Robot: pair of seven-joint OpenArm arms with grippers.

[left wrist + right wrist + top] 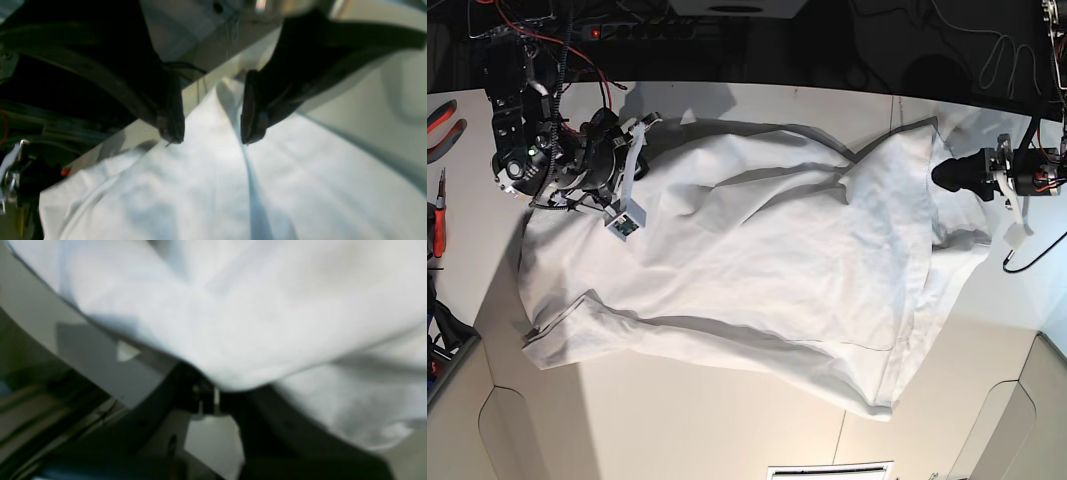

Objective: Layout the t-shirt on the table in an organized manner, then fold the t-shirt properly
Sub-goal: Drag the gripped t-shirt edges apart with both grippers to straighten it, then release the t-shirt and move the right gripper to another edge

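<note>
Base view shows the t-shirt (757, 270) spread wrinkled across the table (727, 430), so tug outward evenly—the left gripper (211, 141), jaws spread above the shirt's edge, should pinch first; the right gripper (602, 160) on the opposite edge—already pinched on the cloth.

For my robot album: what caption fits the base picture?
One claw grips a wrinkled white t-shirt spread across the table.

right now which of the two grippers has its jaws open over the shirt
The left gripper: its black fingers stand apart above the t-shirt. The right gripper is pinched on the cloth.
</note>
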